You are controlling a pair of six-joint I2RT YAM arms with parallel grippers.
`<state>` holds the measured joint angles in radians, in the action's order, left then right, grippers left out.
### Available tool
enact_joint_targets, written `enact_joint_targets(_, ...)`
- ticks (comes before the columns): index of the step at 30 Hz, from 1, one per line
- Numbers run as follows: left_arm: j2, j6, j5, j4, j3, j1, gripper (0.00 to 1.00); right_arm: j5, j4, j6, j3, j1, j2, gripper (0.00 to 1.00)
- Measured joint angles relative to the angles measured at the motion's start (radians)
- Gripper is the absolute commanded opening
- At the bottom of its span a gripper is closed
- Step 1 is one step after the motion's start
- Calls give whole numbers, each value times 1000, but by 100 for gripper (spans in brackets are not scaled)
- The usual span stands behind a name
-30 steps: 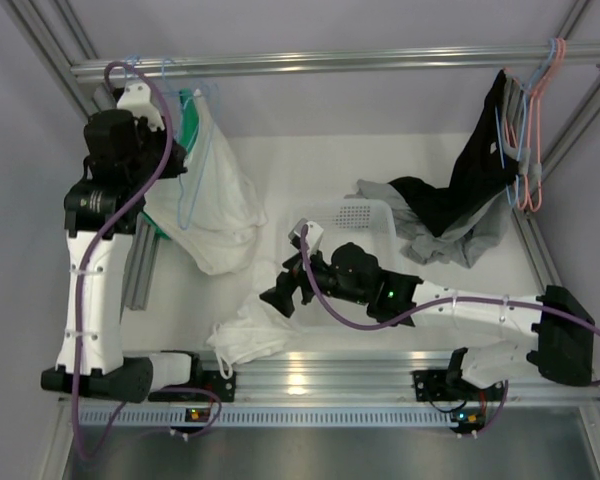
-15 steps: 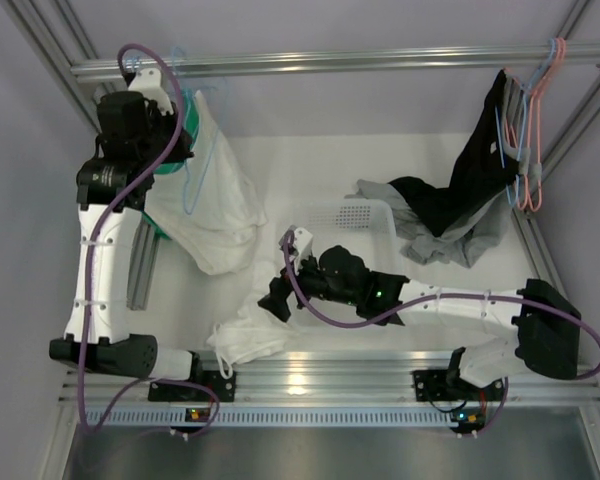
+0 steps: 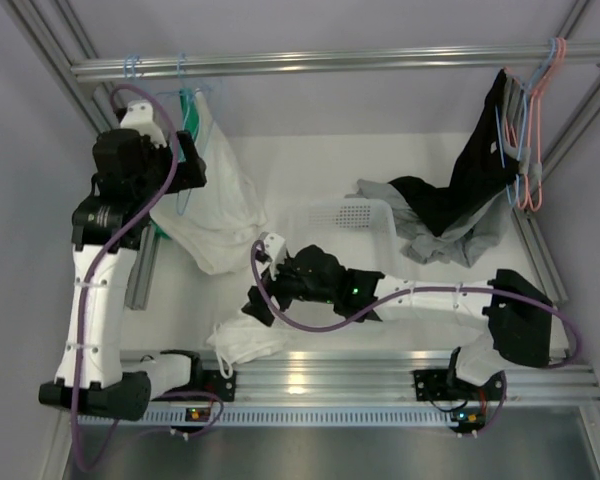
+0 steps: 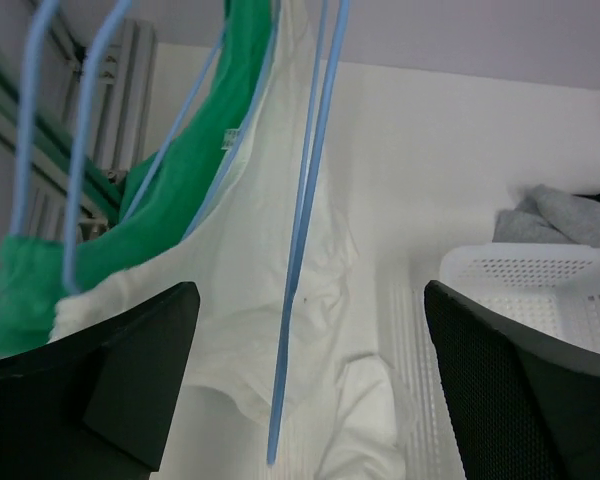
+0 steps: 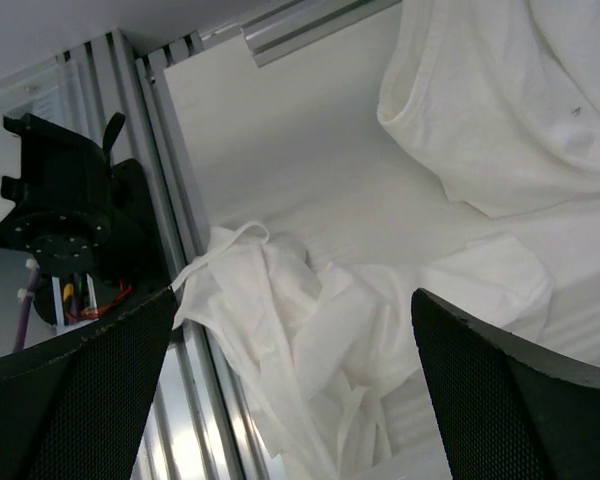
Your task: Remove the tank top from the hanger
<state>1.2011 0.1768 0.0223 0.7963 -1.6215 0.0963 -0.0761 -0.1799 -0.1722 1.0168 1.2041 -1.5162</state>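
Right hand spread over tank top | left hand spread, hanger between

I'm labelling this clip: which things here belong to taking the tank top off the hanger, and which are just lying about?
Job in hand: tank top, crumpled on the table; light-blue hanger; left gripper and right gripper, both open.

Lying about: cream-white garment; green garment; mesh basket; black garment; grey garment; pink hanger.

The crumpled tank top lies on the table, framed by the parted fingers.
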Motion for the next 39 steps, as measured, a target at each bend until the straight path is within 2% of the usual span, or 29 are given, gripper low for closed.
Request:
enact_joint_targets(4, -187, 70, 89, 16, 36, 0, 99, 32, 36, 51, 99, 22, -107, 99)
enact_joint_targets(6, -332, 116, 161, 12, 67, 1, 99, 63, 60, 71, 144, 34, -161, 99)
enact_joint_targets(11, -695, 181, 308, 6, 149, 1, 99, 195, 154, 93, 243, 95, -277, 99)
enact_joint_targets(14, -840, 192, 344, 15, 176, 1, 99, 271, 220, 89, 296, 145, -345, 99)
enact_joint_targets(23, -842, 188, 255, 133, 216, 1, 99, 354, 468, 47, 484, 172, -573, 99)
enact_joint_targets(28, -821, 177, 200, 193, 252, 1, 99, 341, 564, 38, 551, 172, -624, 97)
enact_joint_targets(31, -814, 164, 179, 211, 254, 1, 99, 317, 593, 35, 572, 172, -639, 73)
enact_joint_targets(32, -814, 163, 175, 212, 254, 1, 99, 305, 597, 33, 572, 172, -639, 57)
enact_joint_targets(34, -814, 159, 172, 215, 254, 1, 99, 286, 607, 27, 572, 173, -640, 40)
enact_joint_targets(35, -814, 158, 171, 216, 254, 1, 99, 276, 610, 25, 572, 174, -640, 26)
enact_joint_targets(37, -814, 156, 169, 218, 254, 1, 99, 262, 615, 26, 576, 176, -644, 11)
enact_joint_targets(38, -814, 154, 168, 219, 254, 1, 99, 256, 616, 31, 578, 179, -644, 0)
enact_joint_targets(39, -814, 153, 168, 219, 255, 1, 99, 255, 623, 39, 585, 181, -645, 0)
